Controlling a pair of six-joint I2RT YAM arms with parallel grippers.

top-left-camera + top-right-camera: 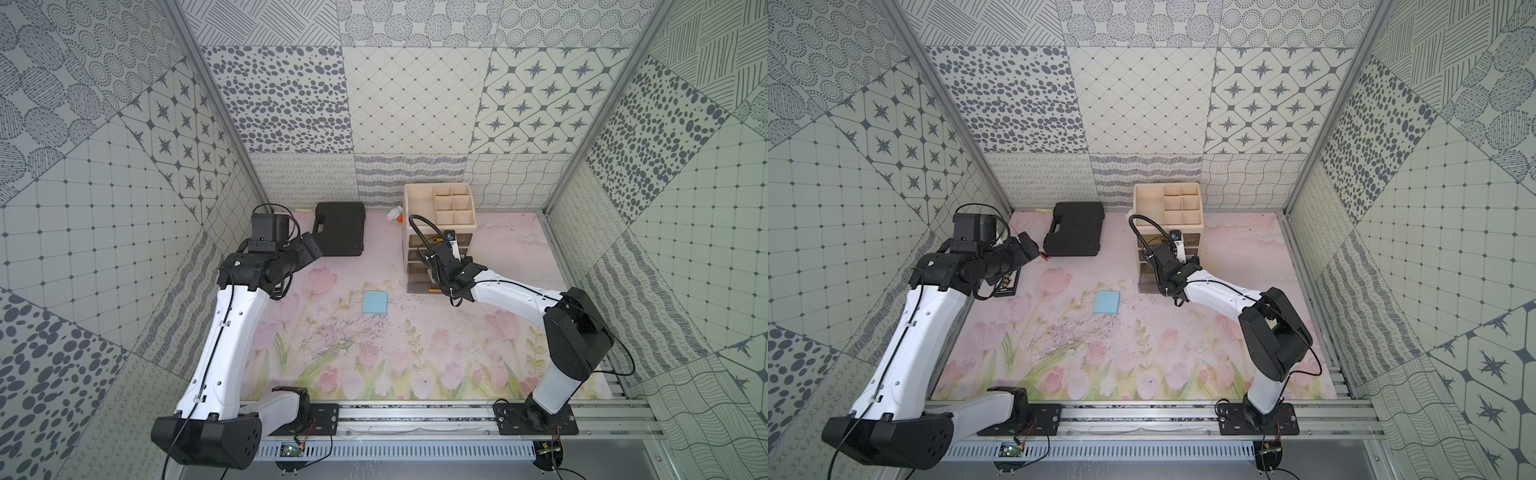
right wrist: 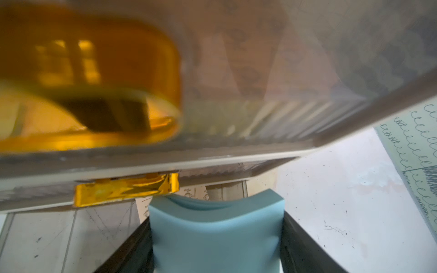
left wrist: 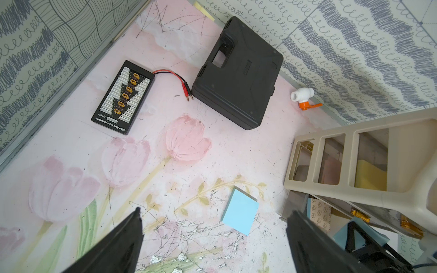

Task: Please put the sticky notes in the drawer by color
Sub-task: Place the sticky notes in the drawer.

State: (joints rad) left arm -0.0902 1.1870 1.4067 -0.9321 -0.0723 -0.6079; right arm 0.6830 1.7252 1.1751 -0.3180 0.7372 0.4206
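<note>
Bright, even light — right wrist view blurred

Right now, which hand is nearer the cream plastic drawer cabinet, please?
Right: the right hand is at the cabinet's drawer fronts; the left hand hovers beside the black plastic case.

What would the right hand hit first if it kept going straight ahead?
Probably the gold handle on the drawer front, right ahead of the blue pad the right hand holds; depth is unclear.
</note>
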